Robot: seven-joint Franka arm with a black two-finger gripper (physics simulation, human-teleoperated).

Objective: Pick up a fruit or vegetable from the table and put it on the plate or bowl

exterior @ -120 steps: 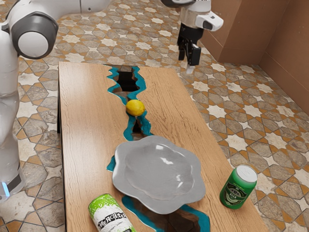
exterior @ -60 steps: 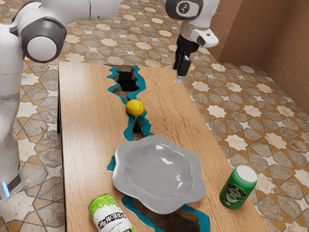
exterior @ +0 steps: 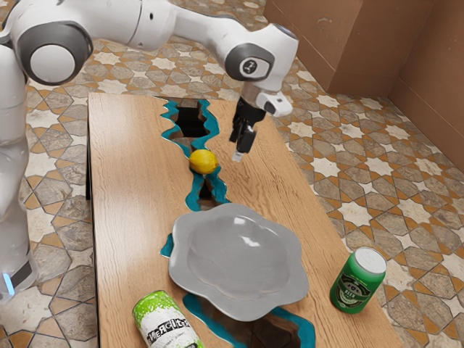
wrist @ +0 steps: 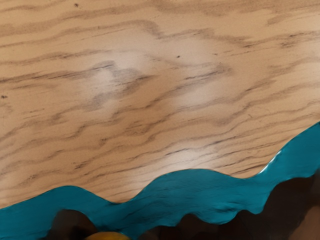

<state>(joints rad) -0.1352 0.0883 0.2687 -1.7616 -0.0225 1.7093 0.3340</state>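
A yellow lemon (exterior: 204, 161) lies on the wooden table (exterior: 130, 188), on the teal-edged gap that runs down its middle. My gripper (exterior: 238, 154) hangs just above the table a little to the exterior view's right of the lemon, apart from it, with nothing between the fingers. In the wrist view a sliver of the lemon (wrist: 106, 235) peeks beside the teal edge (wrist: 200, 195). A grey wavy-rimmed plate (exterior: 235, 259) sits nearer the front of the table, with nothing on it.
A green can (exterior: 357, 280) stands at the front on the exterior view's right. A white and green can (exterior: 166, 322) lies on its side at the front edge. Dark holes (exterior: 191, 119) open in the table along the teal gap.
My arm has swung down and toward the exterior view's left, from high beyond the table's far edge to just beside the lemon. Lemon, plate and cans have stayed put.
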